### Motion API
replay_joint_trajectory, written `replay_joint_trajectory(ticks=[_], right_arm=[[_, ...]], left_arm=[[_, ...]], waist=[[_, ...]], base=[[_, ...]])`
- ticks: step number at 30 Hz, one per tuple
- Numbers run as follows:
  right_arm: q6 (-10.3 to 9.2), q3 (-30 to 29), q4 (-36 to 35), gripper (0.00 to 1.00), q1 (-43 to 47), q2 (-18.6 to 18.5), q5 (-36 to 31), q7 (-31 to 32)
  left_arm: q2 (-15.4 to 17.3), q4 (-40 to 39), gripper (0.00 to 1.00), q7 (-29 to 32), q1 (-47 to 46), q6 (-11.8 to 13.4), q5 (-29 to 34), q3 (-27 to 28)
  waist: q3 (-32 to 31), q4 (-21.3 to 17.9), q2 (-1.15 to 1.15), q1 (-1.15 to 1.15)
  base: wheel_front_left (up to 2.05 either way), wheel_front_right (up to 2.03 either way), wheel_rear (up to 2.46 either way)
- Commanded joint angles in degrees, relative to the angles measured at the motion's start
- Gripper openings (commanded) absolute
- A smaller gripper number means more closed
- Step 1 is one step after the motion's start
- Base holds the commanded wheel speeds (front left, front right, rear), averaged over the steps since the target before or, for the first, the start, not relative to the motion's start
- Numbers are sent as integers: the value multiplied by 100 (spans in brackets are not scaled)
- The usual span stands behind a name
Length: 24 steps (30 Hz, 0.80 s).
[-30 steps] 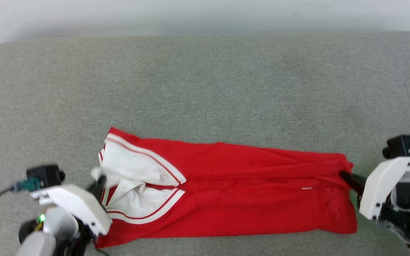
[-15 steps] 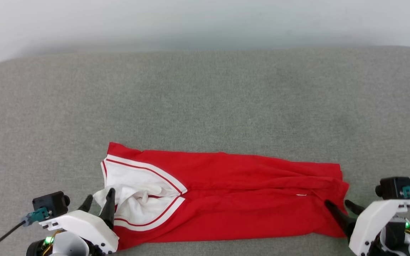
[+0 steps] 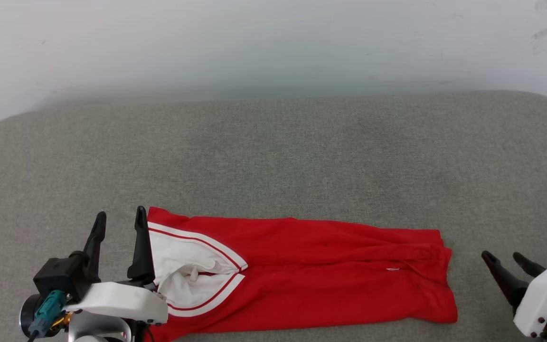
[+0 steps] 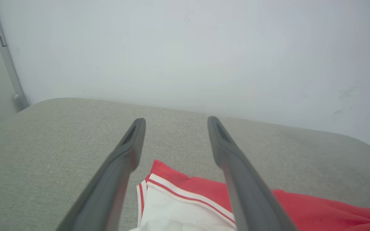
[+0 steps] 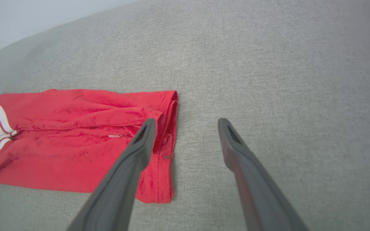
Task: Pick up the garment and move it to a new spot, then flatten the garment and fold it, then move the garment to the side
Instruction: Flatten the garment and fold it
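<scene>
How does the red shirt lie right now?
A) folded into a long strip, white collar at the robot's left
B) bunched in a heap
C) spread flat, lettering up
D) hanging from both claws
A: the garment lies as a long strip on the grey cushion, white collar leftward.

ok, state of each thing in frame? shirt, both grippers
shirt: folded into a long strip, lying on the grey cushion, not held
left gripper: open, empty, above the shirt's white collar end
right gripper: open, empty, beside the hem end, apart from the cloth
</scene>
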Motion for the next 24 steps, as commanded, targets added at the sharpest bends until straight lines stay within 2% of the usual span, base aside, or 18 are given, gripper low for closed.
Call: replay_joint_trajectory(ticks=[1, 6, 10, 19, 24], right_arm=[[-4, -150, -53, 100, -14, -14, -49, 115], [-3, -549, -27, 100, -236, -82, -121, 633], [-3, -630, 74, 100, -420, -100, -108, 1024], [-3, -282, 754, 100, -962, 74, 99, 1621], [-3, -5, 1353, 100, -908, 171, 321, 2001]], left_arm=[[34, -112, 100, -59, 90, 83, 137, -30], [97, -484, 100, -83, 54, 235, 519, -229], [86, -734, 100, -42, -66, 269, 710, -410], [-69, -928, 100, -50, -315, 225, 846, -698], [-157, -826, 100, -105, -406, 185, 831, -781]], waist=[[4, 12, 0, 1], [97, 135, 0, 1], [245, 323, 0, 1], [691, 765, 0, 1], [782, 915, 0, 1]], base=[[0, 0, 0], [0, 0, 0], [0, 0, 0], [0, 0, 0], [0, 0, 0]])
